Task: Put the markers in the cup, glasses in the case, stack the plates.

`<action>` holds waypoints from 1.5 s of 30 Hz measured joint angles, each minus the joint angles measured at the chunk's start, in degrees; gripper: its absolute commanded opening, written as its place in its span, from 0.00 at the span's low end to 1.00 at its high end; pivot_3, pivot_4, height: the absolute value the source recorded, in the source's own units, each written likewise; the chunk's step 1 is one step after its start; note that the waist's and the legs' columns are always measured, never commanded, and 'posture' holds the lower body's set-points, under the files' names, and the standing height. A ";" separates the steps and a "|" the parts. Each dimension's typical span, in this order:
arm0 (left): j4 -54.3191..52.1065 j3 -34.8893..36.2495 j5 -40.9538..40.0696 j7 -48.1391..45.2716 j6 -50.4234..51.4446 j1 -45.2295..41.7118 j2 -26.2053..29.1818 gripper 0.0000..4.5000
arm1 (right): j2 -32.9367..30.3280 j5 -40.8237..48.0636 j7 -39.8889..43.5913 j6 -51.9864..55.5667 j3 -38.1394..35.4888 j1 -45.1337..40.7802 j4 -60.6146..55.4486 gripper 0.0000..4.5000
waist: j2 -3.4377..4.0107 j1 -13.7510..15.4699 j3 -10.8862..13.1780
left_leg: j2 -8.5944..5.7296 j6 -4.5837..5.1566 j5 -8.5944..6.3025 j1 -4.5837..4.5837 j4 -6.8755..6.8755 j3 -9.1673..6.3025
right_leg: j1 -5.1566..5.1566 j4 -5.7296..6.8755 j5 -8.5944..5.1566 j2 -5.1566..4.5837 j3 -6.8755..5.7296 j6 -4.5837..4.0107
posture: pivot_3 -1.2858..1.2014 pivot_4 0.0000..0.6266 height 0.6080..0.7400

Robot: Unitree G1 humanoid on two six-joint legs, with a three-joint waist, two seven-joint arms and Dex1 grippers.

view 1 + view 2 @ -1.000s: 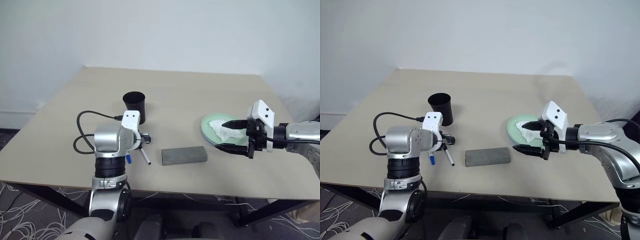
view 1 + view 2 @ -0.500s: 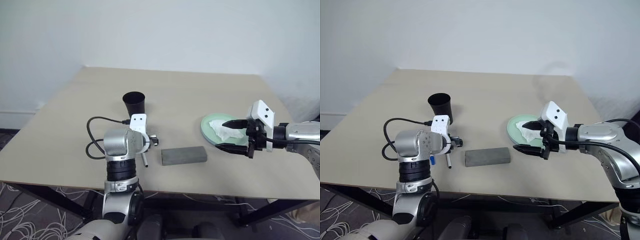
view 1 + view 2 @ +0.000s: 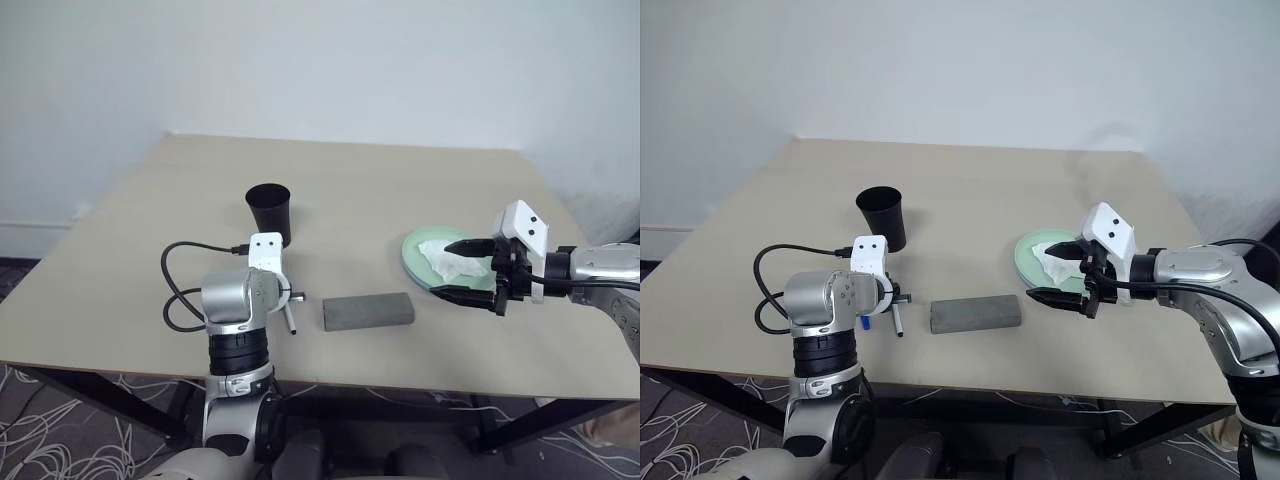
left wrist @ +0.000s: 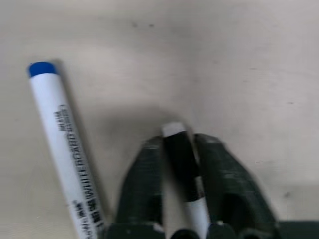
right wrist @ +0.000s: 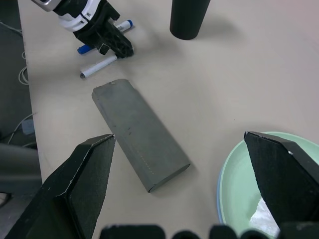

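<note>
Left gripper (image 4: 180, 164) closing on black-capped marker (image 4: 185, 174) | right gripper (image 5: 182, 181) wide | blue-capped marker (image 4: 65, 149) cropped

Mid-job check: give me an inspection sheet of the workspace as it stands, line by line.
Surface: beige table, its far half bare.
Markers: black-capped marker lies on the table between the left gripper's jaws; blue-capped marker lies beside it, free.
Cup: black cup upright, behind the left gripper.
Case: grey case closed, lying flat mid-table.
Plates: mint green plate sits on the blue plate.
Glasses: nothing seen.
Clutter: crumpled white tissue on the green plate.
Grippers: left gripper closing on the black-capped marker; right gripper open beside the plates.
Cables: black cable looped at the left wrist; cables on the floor.
Surroundings: plain white wall.
</note>
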 measured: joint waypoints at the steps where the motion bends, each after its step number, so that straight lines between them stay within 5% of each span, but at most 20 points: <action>1: 0.04 -0.02 -0.07 -0.11 -0.09 0.04 0.33 0.02 | 0.12 0.00 -0.08 -0.01 0.05 -0.02 0.00 1.00 | 0.01 0.00 -0.01 | 0.00 0.00 0.00 0.00 0.00 0.00 | 0.00 0.00 0.00 0.00 0.00 0.00 | 0.52 0.00 0.89; 10: 1.13 -5.73 -5.46 -10.09 -0.75 0.11 8.48 0.02 | 0.85 -0.41 -0.60 -0.01 0.13 -0.18 0.00 1.00 | 0.09 0.02 -0.08 | 0.00 -0.01 0.00 -0.01 0.00 -0.01 | -0.02 -0.01 0.00 -0.01 -0.02 -0.02 | 0.52 0.00 0.89; 13: 0.22 -10.86 -10.42 -19.14 -7.84 0.00 13.08 0.02 | 1.28 -0.50 -0.70 -0.02 0.17 -0.34 0.00 1.00 | 0.10 -0.06 -0.08 | -0.02 -0.01 0.00 -0.02 -0.04 0.02 | -0.03 -0.06 -0.01 -0.06 0.03 -0.04 | 0.52 0.00 0.89; 21: 0.53 -10.99 -16.37 -31.47 -35.29 -5.88 14.11 0.02 | 2.37 -0.93 -1.29 -0.01 1.10 -1.84 0.05 1.00 | 0.10 -0.09 -0.08 | -0.01 -0.01 0.00 -0.01 -0.16 0.02 | -0.04 -0.17 -0.01 -0.06 0.02 -0.05 | 0.52 0.00 0.89; 26: 15.71 -6.55 -13.25 -23.02 -56.72 -14.74 10.46 0.02 | 3.56 -1.11 -1.74 -0.05 1.70 -2.11 0.21 1.00 | 0.09 0.03 -0.08 | -0.02 0.01 0.00 -0.01 -0.11 0.02 | 0.00 -0.19 0.02 -0.03 0.01 -0.02 | 0.52 0.00 0.89; 33: 45.64 -4.50 -3.16 -8.47 -91.92 -25.88 12.84 0.02 | 4.88 -1.87 -2.36 -0.07 2.02 -2.29 0.34 1.00 | 0.06 0.24 -0.06 | -0.02 0.02 0.00 -0.06 -0.12 0.08 | -0.03 -0.22 0.06 0.07 -0.10 0.05 | 0.52 0.00 0.89; 45: 72.74 -4.41 -0.18 -8.20 -113.75 -29.35 15.30 0.02 | 5.31 -1.82 -3.42 0.16 1.98 -2.07 -0.37 1.00 | 0.01 1.26 -0.06 | -0.03 0.04 -0.01 -0.08 -0.01 0.15 | -0.04 -0.22 0.17 0.03 -0.18 0.16 | 0.52 0.00 0.89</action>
